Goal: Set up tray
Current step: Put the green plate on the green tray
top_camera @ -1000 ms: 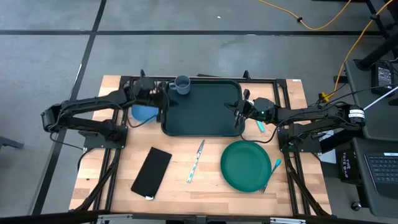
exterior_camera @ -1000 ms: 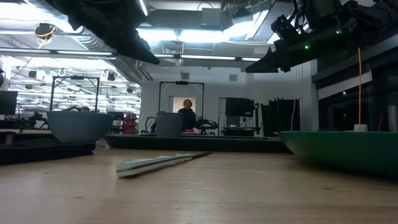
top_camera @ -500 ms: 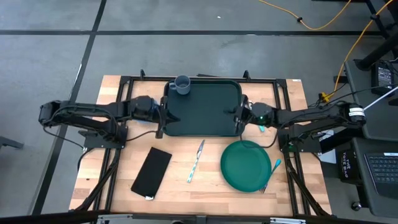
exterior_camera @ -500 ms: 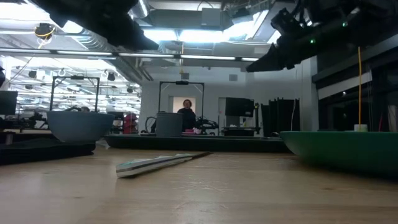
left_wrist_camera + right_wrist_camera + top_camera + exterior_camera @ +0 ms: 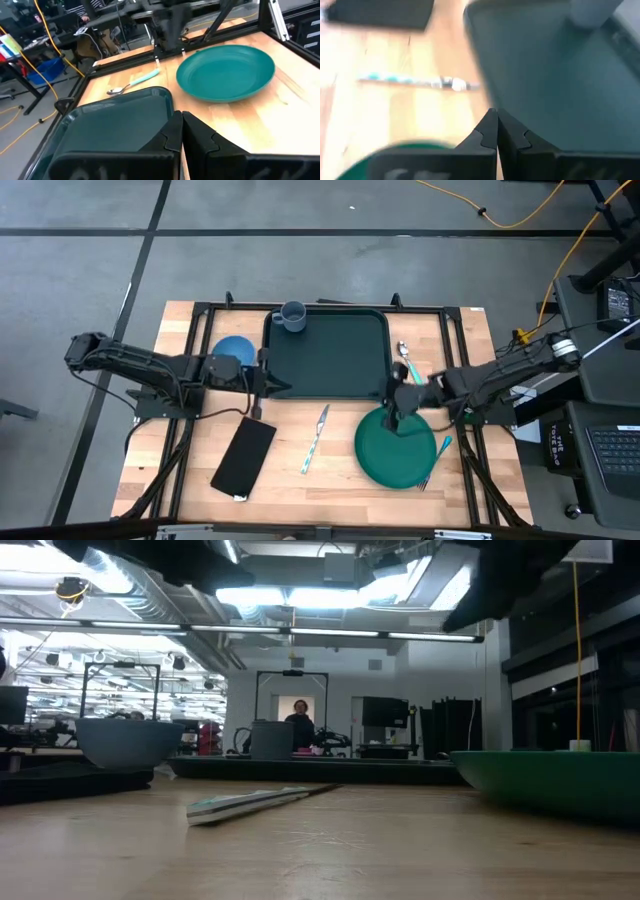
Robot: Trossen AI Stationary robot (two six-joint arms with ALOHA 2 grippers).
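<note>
The dark green tray (image 5: 325, 355) lies flat at the table's far middle, with a grey cup (image 5: 293, 315) standing in its far-left corner. My left gripper (image 5: 280, 388) is shut and hovers at the tray's near-left corner (image 5: 165, 95); the low view shows no fingers down at table height. My right gripper (image 5: 393, 418) is shut too, and hangs above the far edge of the round green plate (image 5: 395, 445). In the right wrist view its shut fingers (image 5: 495, 120) point toward the tray (image 5: 555, 75).
A blue bowl (image 5: 233, 350) sits left of the tray. A spoon (image 5: 408, 360) lies to the tray's right. A knife (image 5: 315, 438) and a flat black rectangle (image 5: 244, 457) lie on the near half. A fork (image 5: 435, 460) rests by the plate's right rim.
My left gripper has drawn back from beside the cup, travelling along the tray's left side toward the table's near edge, to the tray's near-left corner. My right gripper has left the tray's right rim and moved toward the near edge, over the plate. Both have kept about the same height.
</note>
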